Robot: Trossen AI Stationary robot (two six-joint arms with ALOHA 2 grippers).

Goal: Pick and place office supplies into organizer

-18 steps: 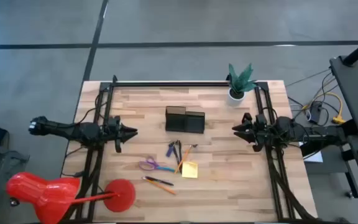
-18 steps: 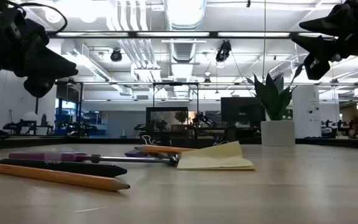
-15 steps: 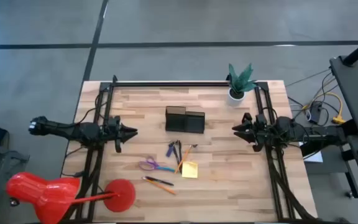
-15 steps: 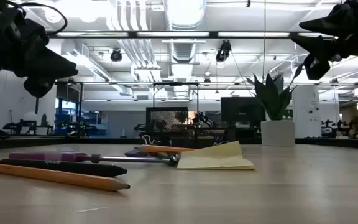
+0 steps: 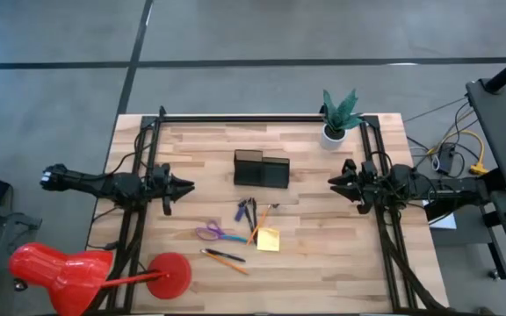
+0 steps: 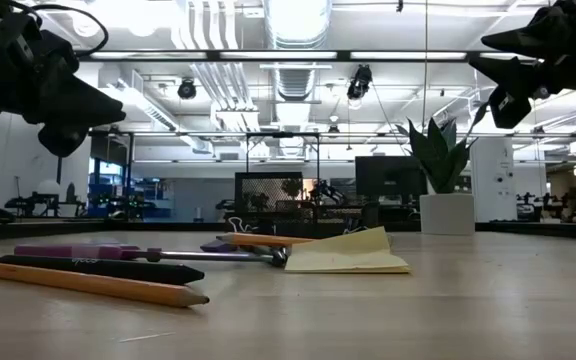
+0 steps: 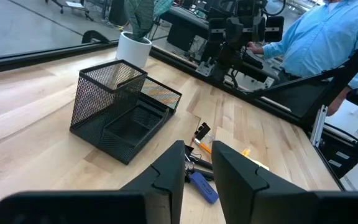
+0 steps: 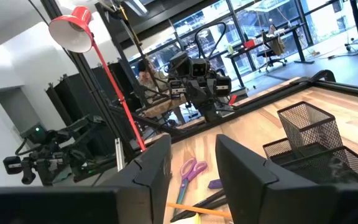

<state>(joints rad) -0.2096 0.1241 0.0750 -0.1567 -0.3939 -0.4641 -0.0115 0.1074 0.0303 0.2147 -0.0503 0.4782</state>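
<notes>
The black mesh organizer (image 5: 261,169) stands at the table's middle, toward the far edge; it also shows in the left wrist view as organizer (image 7: 123,112). Nearer lie dark and blue pens (image 5: 249,212), the purple-handled scissors (image 5: 218,233), a yellow sticky-note pad (image 5: 268,239) and an orange pencil with a dark pen (image 5: 227,259), all flat on the wood. My left gripper (image 5: 187,186) hovers open at the left side, pointing right. My right gripper (image 5: 332,183) hovers open at the right side, pointing left. Both are above the table and hold nothing.
A white plant pot (image 5: 334,132) stands at the far right corner. A red lamp (image 5: 60,272) has its round base (image 5: 169,274) on the near left corner. Black frame rails run along the left and right sides. A person in a blue shirt (image 7: 316,37) is beyond the table.
</notes>
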